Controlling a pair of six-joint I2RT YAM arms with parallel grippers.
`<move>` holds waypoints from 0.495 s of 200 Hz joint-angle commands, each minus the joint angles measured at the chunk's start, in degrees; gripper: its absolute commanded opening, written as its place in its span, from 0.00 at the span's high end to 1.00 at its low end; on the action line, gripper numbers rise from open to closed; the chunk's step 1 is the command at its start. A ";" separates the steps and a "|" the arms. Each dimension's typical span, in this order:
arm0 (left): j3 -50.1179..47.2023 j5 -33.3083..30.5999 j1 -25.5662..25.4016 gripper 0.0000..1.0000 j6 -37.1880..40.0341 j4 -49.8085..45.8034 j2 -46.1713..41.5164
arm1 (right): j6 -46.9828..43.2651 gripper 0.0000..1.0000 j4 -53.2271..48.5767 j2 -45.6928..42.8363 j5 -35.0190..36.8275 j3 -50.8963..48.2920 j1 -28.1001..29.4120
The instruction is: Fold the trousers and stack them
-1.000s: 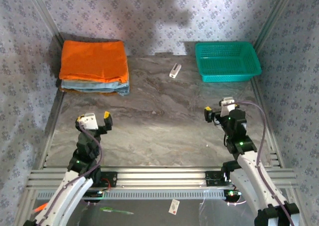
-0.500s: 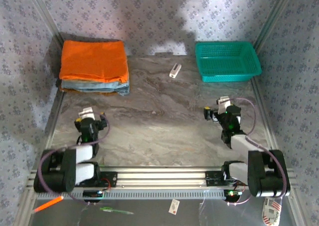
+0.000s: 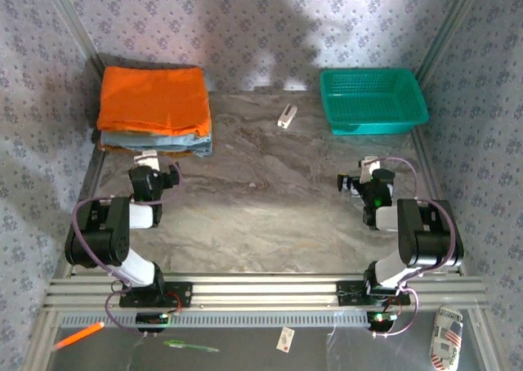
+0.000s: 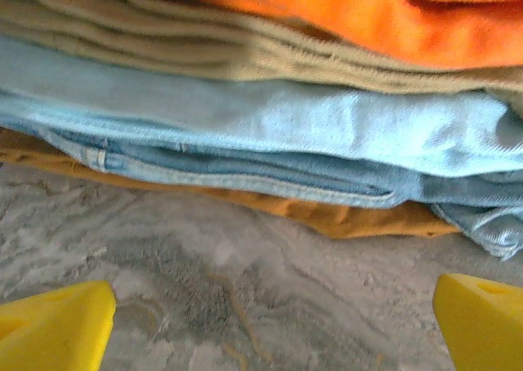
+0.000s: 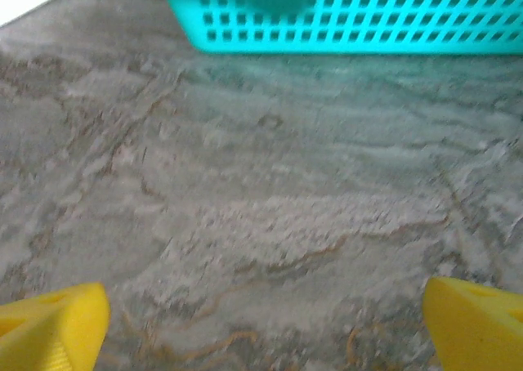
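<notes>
The orange trousers [image 3: 153, 98] lie folded on top of a stack at the back left; in the left wrist view their orange edge [image 4: 351, 15] sits above tan and light blue folded cloth. My left gripper [image 3: 154, 175] hovers low over the table just in front of that stack, open, its yellow fingertips [image 4: 57, 326] wide apart with nothing between them. My right gripper [image 3: 359, 181] sits low at the right, open over bare table, with yellow fingertips [image 5: 53, 322] spread at the frame corners.
A teal basket [image 3: 373, 100] stands at the back right, its wall [image 5: 351, 15] ahead of the right gripper. A small white object [image 3: 286, 115] lies between stack and basket. Light blue cloth [image 4: 270, 122] and darker orange cloth [image 4: 359, 217] lie lower in the stack. Both arms are folded back near the table's front rail.
Both arms have folded down, lowering the grippers toward the table. The left gripper has moved closer to the stack. The stack has not moved.
</notes>
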 commanded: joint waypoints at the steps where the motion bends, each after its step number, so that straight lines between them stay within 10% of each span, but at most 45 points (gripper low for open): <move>1: 0.51 1.54 -0.24 0.00 1.14 -3.30 -0.45 | 1.58 0.00 -0.24 -0.23 2.49 1.66 0.07; 99: 1.19 3.16 -0.28 0.01 1.76 -4.04 -0.10 | 1.31 0.00 0.14 -0.32 2.99 1.43 0.41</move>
